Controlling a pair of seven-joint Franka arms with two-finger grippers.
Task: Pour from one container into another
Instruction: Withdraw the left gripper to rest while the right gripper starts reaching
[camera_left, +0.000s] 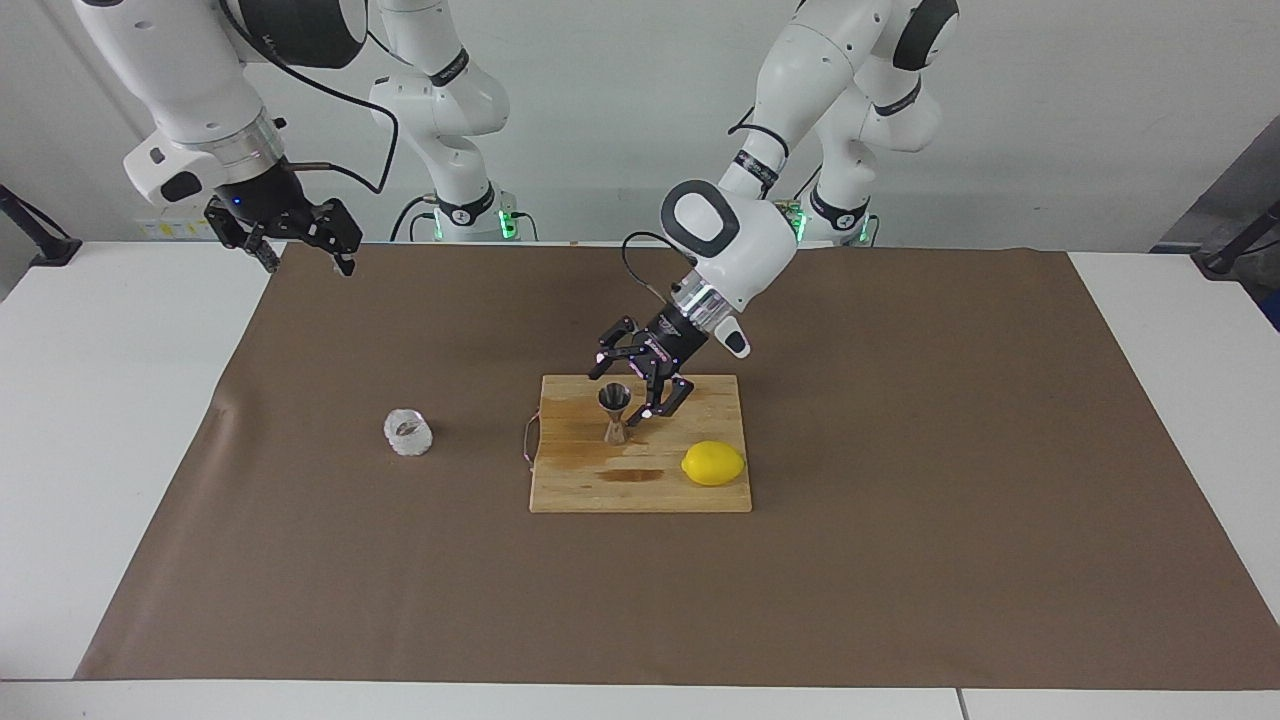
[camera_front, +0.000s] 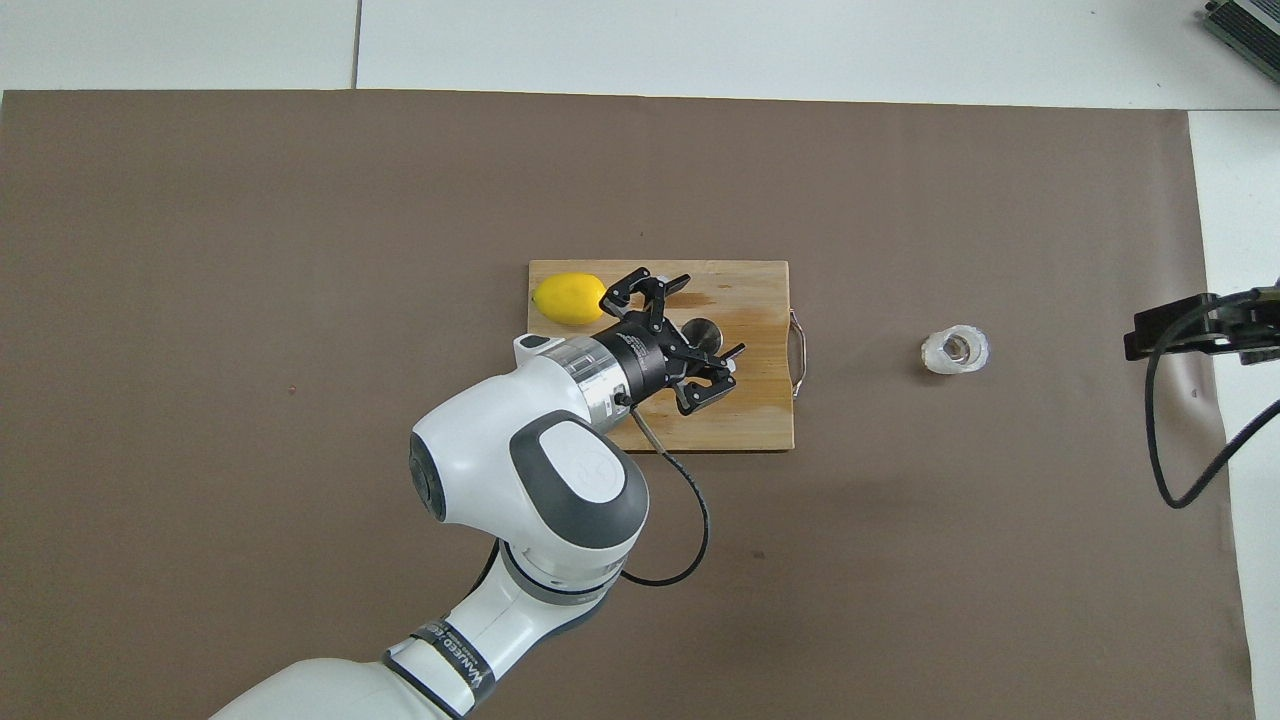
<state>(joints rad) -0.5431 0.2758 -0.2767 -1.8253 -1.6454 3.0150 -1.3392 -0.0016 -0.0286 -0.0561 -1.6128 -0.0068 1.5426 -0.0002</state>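
The brown mat on the surface lies bare around the wooden board, with wide room out to every edge. The steel jigger stands upright on the board, long axis vertical, mouth up, near the lemon; the bumpy glass cup sits upright on the mat toward the right arm's end. The left claw hangs spread wide just above the jigger, holding nothing, while the right claw waits open over the mat's side edge.
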